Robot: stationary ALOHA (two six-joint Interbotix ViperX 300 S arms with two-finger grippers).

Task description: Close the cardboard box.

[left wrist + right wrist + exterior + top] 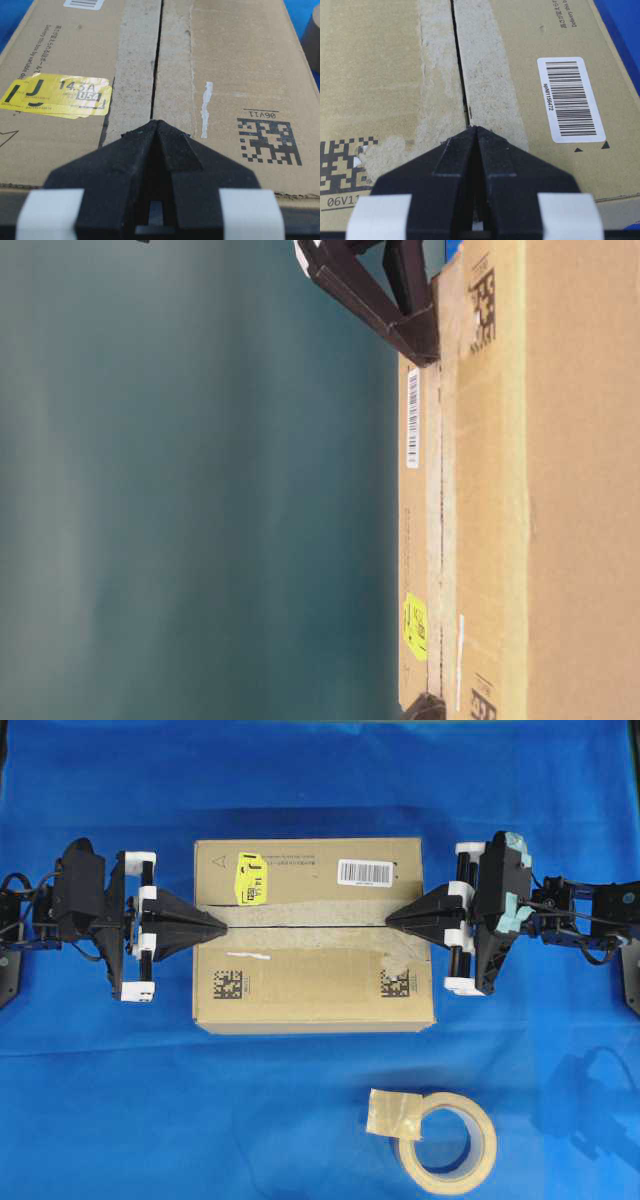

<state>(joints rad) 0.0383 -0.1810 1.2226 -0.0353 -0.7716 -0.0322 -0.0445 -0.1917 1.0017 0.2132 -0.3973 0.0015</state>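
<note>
The cardboard box (300,990) lies in the middle of the blue table with its top flaps down and meeting along a middle seam (300,924). It carries a yellow sticker (249,879), a white barcode label (366,871) and black square codes (229,985). My left gripper (222,927) is shut and empty, its tip over the seam at the box's left end (156,121). My right gripper (389,917) is shut and empty, its tip over the seam at the right end (476,127). The table-level view shows the box top (440,540) at a slant.
A beige tape roll (447,1142) with a loose tape end lies in front of the box toward the right. Blue cloth (100,1100) covers the table all round.
</note>
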